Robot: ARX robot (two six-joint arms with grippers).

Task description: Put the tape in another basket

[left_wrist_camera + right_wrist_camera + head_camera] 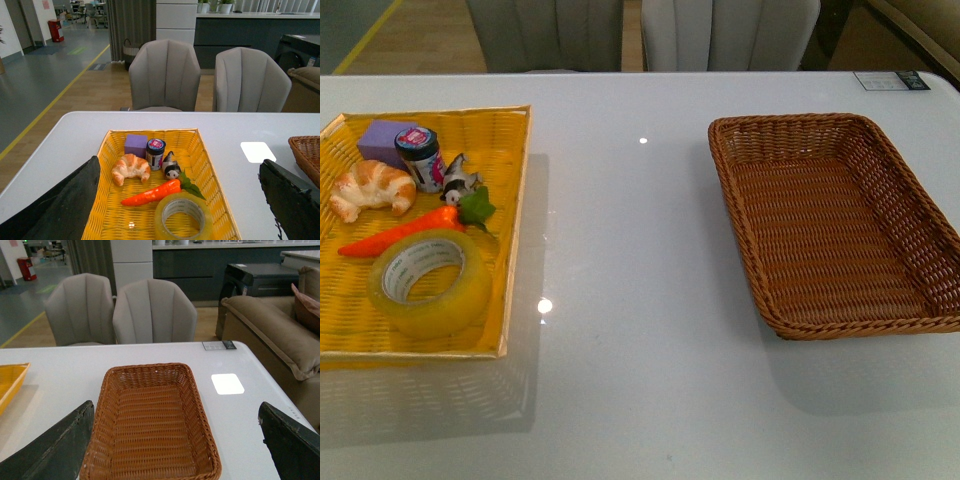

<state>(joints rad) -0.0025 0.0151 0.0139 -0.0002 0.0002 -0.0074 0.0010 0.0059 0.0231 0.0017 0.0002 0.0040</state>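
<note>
Tape [442, 308] lies flat in the yellow tray [517, 220], at the edge nearest the robot, on the side toward the basket [735, 200], just beside the carrot [405, 232].
Left gripper [180, 162]: jaws spread wide. In its wrist view the tape shows between them, clear of both fingers [65, 205].
Right gripper [176, 403]: jaws spread wide, framing the basket.
Basket and tray are well apart.

Flat on white table [620, 250], over at 9 o'clock: yellow woven tray [519, 200]. Inside, toward 12 o'clock: purple block [382, 138], with small dark jar [420, 157] touching at its 4 o'clock. At 8 o'clock of jar: croissant [372, 188]. At 4 o'clock of jar: small black-and-white figurine [458, 180]. Across the middle: orange toy carrot [405, 234], tip toward 8 o'clock. Beyond table at 12 o'clock: two grey chairs [545, 35]. Near far corner at 1 o'clock: printed card [890, 81].
</note>
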